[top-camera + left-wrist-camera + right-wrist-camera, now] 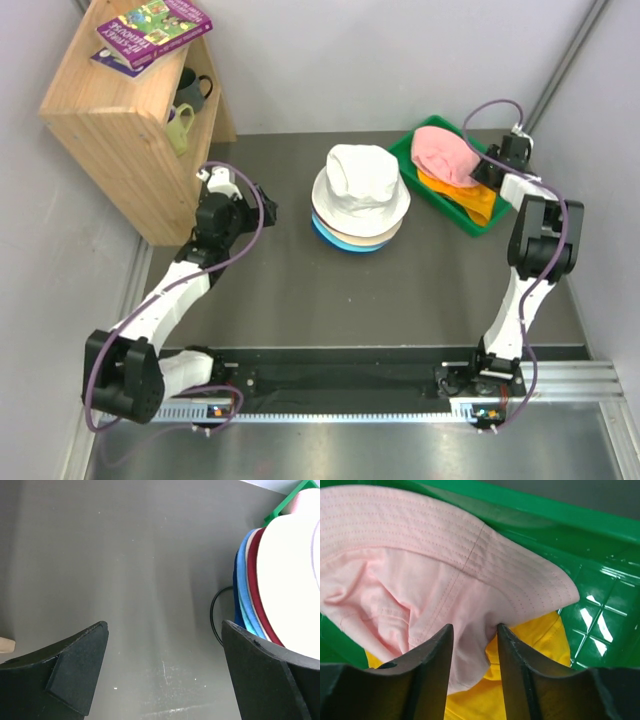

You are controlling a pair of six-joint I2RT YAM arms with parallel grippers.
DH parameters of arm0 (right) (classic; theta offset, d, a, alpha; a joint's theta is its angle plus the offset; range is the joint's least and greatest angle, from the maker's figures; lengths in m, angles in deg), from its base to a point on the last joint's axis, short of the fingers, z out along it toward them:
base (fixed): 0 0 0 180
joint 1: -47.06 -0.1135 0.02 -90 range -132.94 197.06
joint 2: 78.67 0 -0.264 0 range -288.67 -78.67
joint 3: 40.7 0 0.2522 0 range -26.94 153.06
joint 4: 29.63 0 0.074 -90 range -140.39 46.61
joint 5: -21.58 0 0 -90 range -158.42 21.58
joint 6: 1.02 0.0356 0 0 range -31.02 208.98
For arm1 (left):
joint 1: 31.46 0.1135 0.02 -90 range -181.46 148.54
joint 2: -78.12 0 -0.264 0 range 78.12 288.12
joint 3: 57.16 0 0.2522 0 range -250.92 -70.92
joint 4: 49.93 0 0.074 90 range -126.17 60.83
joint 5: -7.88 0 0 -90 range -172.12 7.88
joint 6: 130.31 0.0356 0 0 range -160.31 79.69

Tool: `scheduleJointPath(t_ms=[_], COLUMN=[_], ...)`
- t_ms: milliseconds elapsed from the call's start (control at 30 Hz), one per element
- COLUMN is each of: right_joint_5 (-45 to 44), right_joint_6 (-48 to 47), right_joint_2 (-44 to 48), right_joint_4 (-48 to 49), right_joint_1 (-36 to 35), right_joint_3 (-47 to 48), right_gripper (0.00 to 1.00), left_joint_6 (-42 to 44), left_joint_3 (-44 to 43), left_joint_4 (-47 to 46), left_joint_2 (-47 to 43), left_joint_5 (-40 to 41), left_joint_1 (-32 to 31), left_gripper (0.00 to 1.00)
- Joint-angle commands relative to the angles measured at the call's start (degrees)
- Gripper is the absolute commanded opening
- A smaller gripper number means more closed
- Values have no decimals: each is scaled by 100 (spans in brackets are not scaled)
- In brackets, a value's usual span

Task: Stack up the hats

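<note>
Our right gripper (475, 645) pinches a small fold of the pink hat (445, 575), which lies in the green tray (605, 580). With so little soft cloth taken, the hat may slip out when lifted, or the yellow hat (535, 650) under it may be dragged along. The right arm reaches far forward with its wrist bent down into the tray. Our left gripper (165, 675) hangs empty with its jaws wide apart, well above the table (125, 555) just beside the stack of hats (358, 215).

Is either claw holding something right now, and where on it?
The right claw pinches the pink hat by its near edge; the left claw holds nothing.
</note>
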Motion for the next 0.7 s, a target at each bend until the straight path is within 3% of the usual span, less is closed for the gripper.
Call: scheduleJointPath(t_ms=[0,33,100,133,333,667], right_joint_5=[102,138,261,305,411,1104], right_joint_6=[-142,-142,-63,-28,-28,-195], right_joint_2=[-298,-333,-395,-404,385,2731], right_joint_4=[-252,-227,-43,-51,343,520], right_joint_1=[53,35,44,44,53,35], right_joint_3=[545,511,362,335,-104,-8], right_gripper=[41,37,18,0,0,0], left_joint_6=[33,-11,-47,-47,6,68], left_joint_3=[40,66,93,110,-91,-575], left_joint_4=[50,77,147,191,516,552], left_joint_2=[-409,-462,-637,-690,-1095,-1297], left_joint_5=[2,-16,-42,-42,72,-323], left_joint_1=[22,22,22,22,22,22], left_gripper=[99,99,99,99,99,99])
